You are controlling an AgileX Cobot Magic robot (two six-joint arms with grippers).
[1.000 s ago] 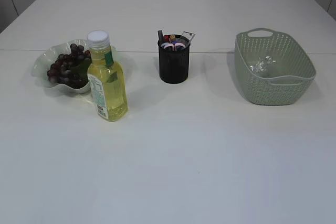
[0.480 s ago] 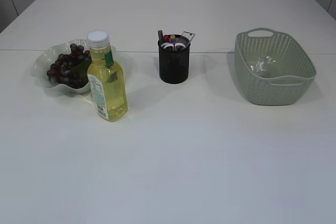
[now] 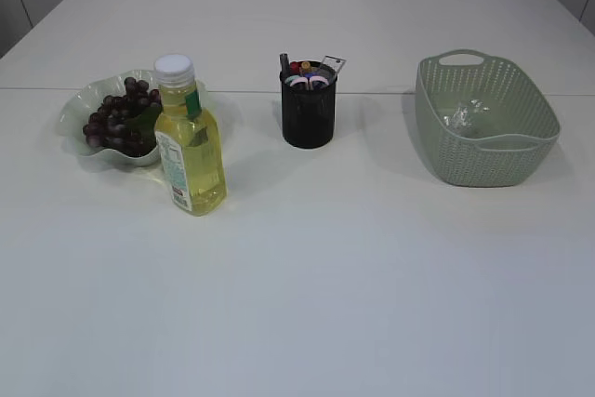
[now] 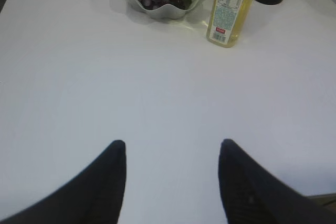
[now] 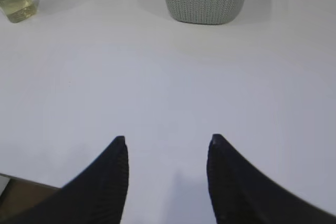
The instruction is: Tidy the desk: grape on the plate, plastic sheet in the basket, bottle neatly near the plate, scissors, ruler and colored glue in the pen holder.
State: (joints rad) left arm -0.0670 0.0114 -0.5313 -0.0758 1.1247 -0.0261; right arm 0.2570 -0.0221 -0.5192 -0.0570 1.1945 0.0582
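The table (image 3: 307, 276) looks tidied: the grapes (image 3: 118, 118) lie on the plate (image 3: 79, 104) at centre left of the exterior frame, the bottle (image 3: 189, 141) stands upright just beside the plate on its right, the pen holder (image 3: 308, 109) near upper centre has stationery tops sticking out, and something clear and crumpled, likely the plastic sheet (image 3: 462, 116), sits in the basket (image 3: 521, 155) at right. Which items are in the holder is too small to tell. The left end effector (image 4: 172, 153) hangs over bare table with its jaws apart and nothing between them; plate and bottle lie ahead of it at the top of its wrist frame. The right end effector (image 5: 167, 148) is likewise spread and empty, with the basket ahead at top centre. If any correction is needed, the left arm is nearer the bottle and plate, the right arm nearer the basket; the holder lies between.
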